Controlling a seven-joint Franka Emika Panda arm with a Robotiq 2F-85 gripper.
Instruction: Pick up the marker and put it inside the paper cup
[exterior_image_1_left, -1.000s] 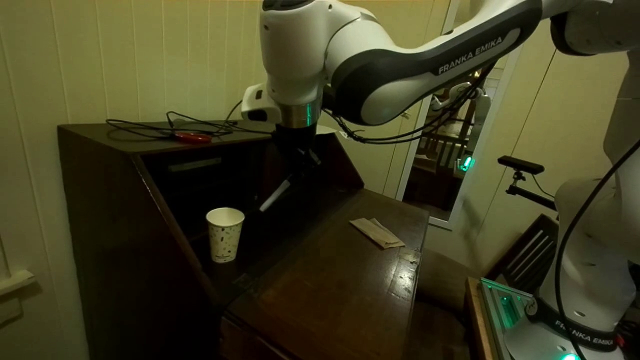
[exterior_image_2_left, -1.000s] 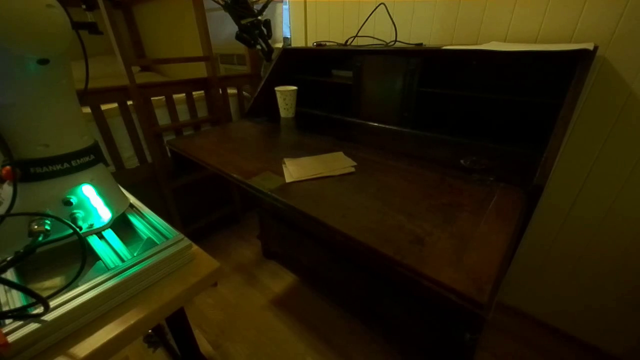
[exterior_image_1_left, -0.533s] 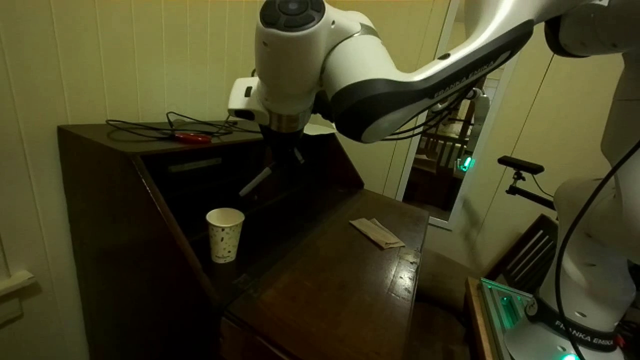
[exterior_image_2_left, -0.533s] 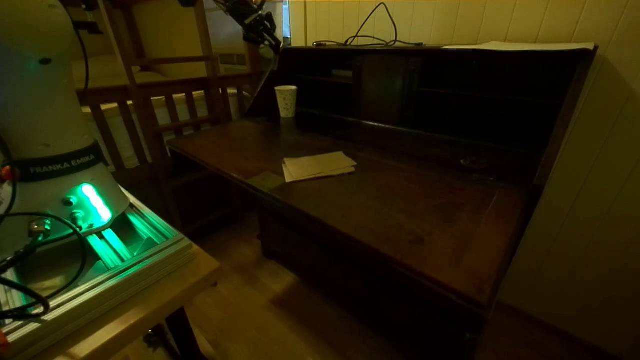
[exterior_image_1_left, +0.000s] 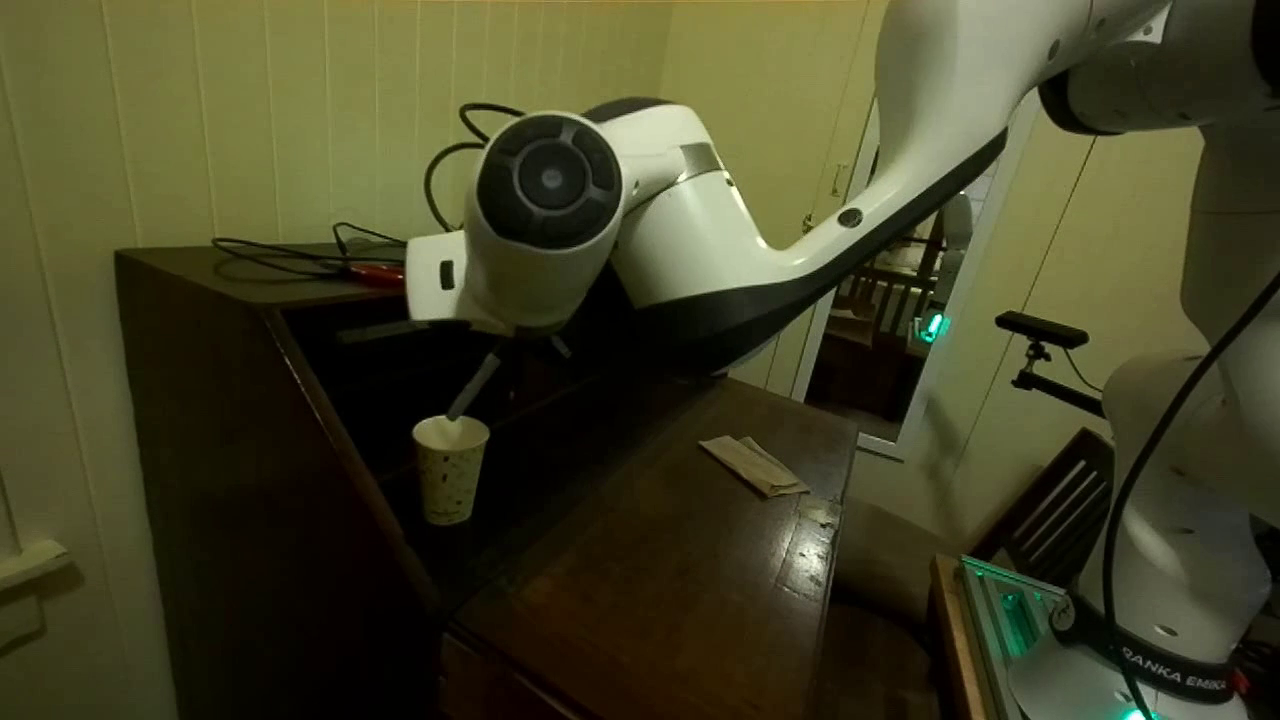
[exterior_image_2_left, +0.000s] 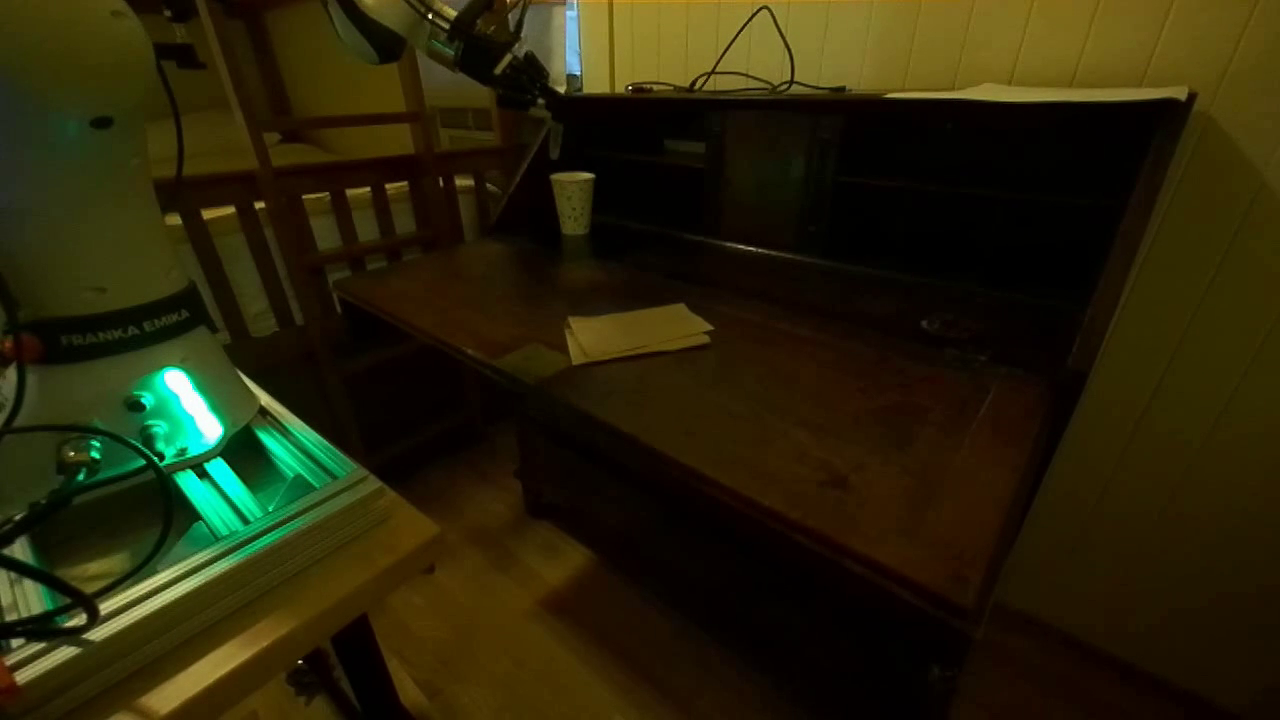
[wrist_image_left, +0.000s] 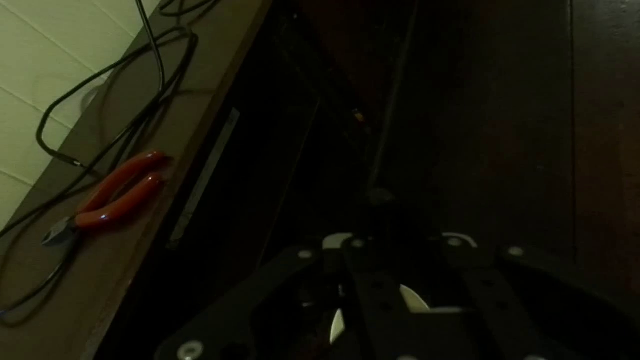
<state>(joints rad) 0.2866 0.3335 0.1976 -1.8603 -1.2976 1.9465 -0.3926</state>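
The white paper cup (exterior_image_1_left: 447, 485) stands upright in the desk's near corner, and it also shows in an exterior view (exterior_image_2_left: 573, 205). My gripper (exterior_image_2_left: 548, 98) is shut on the grey marker (exterior_image_1_left: 476, 384) and holds it tilted, lower end down. In an exterior view the marker's lower end overlaps the cup's far rim. In an exterior view the marker (exterior_image_2_left: 556, 138) hangs just above the cup, slightly to its left, apart from the rim. In the wrist view the gripper (wrist_image_left: 382, 227) is very dark; parts of the cup's pale rim (wrist_image_left: 413, 299) show between its linkages.
The dark desk (exterior_image_1_left: 640, 580) has a cubby back and a side wall close to the cup. Black cables and red-handled pliers (wrist_image_left: 120, 195) lie on the desk's top shelf. Folded brown paper (exterior_image_1_left: 755, 466) lies on the desktop. A mirror (exterior_image_1_left: 880, 330) stands behind.
The gripper has moved level and the wrist has tilted. The marker has moved toward the cup and turned more upright, its lower end now over the cup. The cup has not moved.
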